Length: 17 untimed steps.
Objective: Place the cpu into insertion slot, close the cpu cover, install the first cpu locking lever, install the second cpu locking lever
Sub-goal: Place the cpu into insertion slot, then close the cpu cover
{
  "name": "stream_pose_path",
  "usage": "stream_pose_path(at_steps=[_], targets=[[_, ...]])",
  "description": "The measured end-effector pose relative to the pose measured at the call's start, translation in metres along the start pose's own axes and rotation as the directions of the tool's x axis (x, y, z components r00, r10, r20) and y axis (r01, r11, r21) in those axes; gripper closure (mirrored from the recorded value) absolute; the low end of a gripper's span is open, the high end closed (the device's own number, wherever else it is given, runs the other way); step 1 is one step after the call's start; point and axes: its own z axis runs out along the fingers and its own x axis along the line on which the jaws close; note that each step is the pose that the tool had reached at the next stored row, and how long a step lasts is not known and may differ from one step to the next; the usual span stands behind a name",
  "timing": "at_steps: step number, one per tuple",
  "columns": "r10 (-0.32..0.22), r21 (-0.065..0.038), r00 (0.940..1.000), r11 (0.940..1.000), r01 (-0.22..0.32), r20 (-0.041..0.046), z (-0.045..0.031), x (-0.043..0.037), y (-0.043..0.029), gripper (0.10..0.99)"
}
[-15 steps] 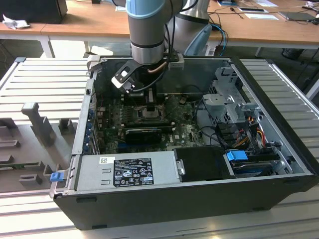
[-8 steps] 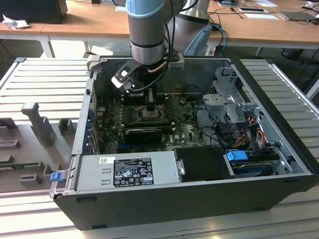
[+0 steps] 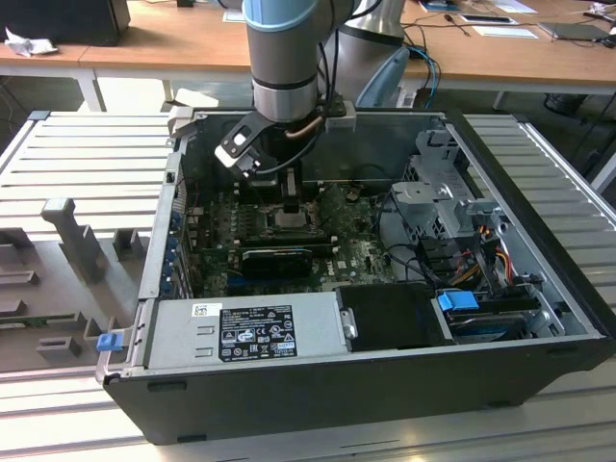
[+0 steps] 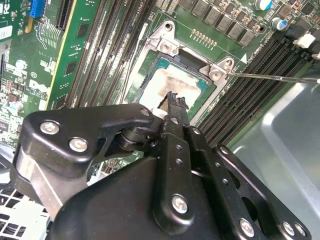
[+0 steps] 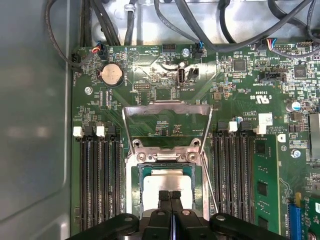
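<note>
Over insertion slot (image 5: 131,192): closed end effector (image 5: 170,195); cpu (image 5: 154,184) seated, cpu cover (image 5: 165,107) raised.

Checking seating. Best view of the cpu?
First wrist view: the pale silvery square cpu faces the camera squarely, with the tool over one edge. Second wrist view shows it slanted, partly behind the tool. Exterior view shows it small, under the arm.

Silver-grey arm (image 3: 284,63) with a pale blue band (image 3: 284,12); black linked jaws studded with silver screws (image 4: 179,203).
</note>
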Motion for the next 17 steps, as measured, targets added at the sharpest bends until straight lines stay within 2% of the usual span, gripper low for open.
stream_pose_path(at_steps=[4, 8, 14, 17], targets=[[0.0, 0.0, 1.0, 1.0, 0.0, -0.0003, -0.0028, 0.0001, 0.0003, 0.98], [0.001, 0.002, 1.0, 1.0, -0.001, -0.0078, -0.0026, -0.0019, 0.0042, 0.98], [0.001, 0.003, 1.0, 1.0, -0.001, -0.0091, -0.003, -0.0019, 0.0054, 0.98], [0.001, 0.003, 1.0, 1.0, -0.001, -0.0091, -0.0069, -0.0018, 0.0057, 0.98]])
